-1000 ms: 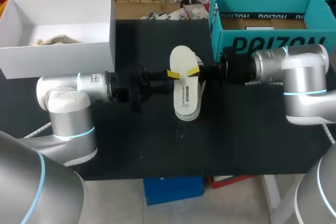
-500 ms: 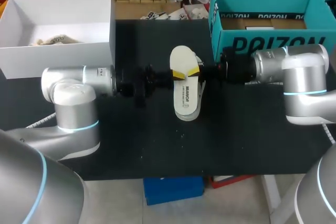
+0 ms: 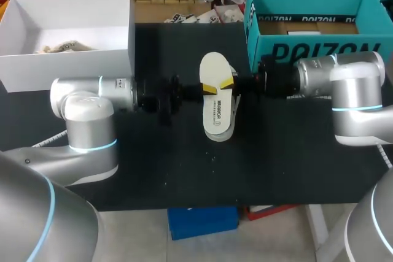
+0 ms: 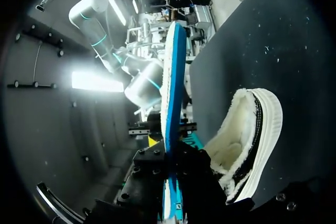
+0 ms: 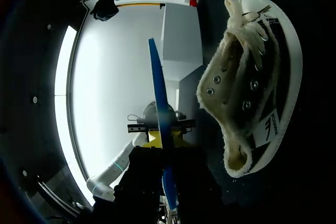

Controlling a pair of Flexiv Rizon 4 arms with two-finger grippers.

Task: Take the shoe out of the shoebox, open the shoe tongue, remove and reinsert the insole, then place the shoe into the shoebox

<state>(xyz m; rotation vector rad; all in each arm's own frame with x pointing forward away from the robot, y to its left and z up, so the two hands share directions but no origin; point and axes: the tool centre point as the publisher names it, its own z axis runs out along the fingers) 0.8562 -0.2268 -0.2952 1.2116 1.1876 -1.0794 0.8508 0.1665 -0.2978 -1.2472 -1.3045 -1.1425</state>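
Evidently midway: pinching the white, blue-backed foam insole (image 3: 214,70) from opposite edges with left gripper (image 3: 210,87) and right gripper (image 3: 227,83), holding it above the fleece-lined black canvas shoe (image 5: 252,77) lying unboxed on the black table (image 3: 184,164), with reinsertion and boxing judged outstanding.

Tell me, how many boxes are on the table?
2. A white box stands at the far left of the table, a teal box at the far right. None looks hidden.

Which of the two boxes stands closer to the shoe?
The teal box, on the right; the white box on the left lies farther off.
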